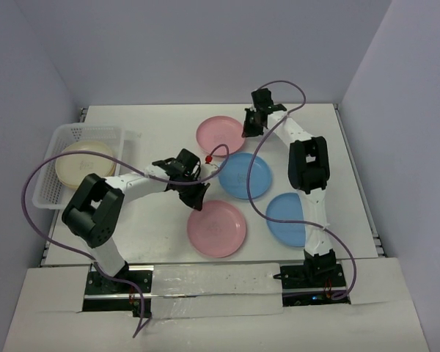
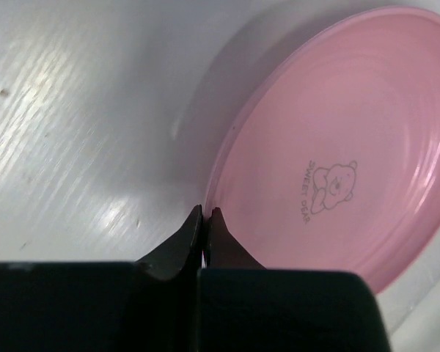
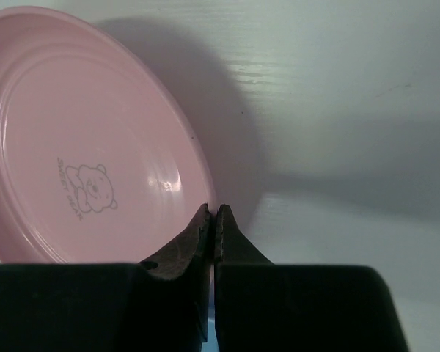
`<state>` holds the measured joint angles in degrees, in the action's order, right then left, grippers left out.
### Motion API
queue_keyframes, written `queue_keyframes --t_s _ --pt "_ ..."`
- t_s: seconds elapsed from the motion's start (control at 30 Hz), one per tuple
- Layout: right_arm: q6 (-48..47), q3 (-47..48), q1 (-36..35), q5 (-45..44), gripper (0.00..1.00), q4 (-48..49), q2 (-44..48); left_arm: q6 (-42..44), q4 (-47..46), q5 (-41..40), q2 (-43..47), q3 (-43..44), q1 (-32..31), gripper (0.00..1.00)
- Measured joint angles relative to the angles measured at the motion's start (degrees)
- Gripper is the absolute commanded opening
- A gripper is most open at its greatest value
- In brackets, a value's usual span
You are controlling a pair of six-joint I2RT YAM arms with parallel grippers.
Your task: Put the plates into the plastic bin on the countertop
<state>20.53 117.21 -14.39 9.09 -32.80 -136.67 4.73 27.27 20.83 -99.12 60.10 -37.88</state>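
Two pink plates and two blue plates lie on the white countertop [image 1: 150, 128]. My left gripper [image 1: 198, 201] [image 2: 207, 213] is shut on the upper left rim of the near pink plate [image 1: 217, 228] [image 2: 330, 154], which looks tilted up at that edge. The right gripper [image 1: 249, 132] [image 3: 213, 210] is shut on the right rim of the far pink plate [image 1: 220, 135] [image 3: 81, 139]. The plastic bin [image 1: 64, 133] stands at the left edge and holds stacked cream plates [image 1: 84, 163].
One blue plate [image 1: 247, 176] lies between the two pink ones, and another blue plate [image 1: 286, 218] lies beside the right arm's base link. Purple cables loop over both arms. Walls close in the countertop at the back and on both sides.
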Motion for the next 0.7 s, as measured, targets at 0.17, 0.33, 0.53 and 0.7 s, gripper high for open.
queue_keyframes --t_s 0.17,0.33,0.53,0.7 --pt "0.7 -0.2 1.8 3.1 0.0 -0.2 3.7 4.0 4.5 0.0 5.5 -0.4 4.4 0.0" --pt "1.8 -0.5 2.8 6.3 0.0 -0.2 8.3 9.0 11.6 2.4 15.5 1.0 13.1 0.0" --pt "2.5 -2.1 2.8 9.1 0.0 -0.2 14.1 10.1 17.1 5.2 19.3 10.3 28.8 0.0" --pt "2.0 -3.3 2.8 10.2 0.0 -0.5 17.5 9.4 17.1 2.4 18.0 19.4 48.6 0.0"
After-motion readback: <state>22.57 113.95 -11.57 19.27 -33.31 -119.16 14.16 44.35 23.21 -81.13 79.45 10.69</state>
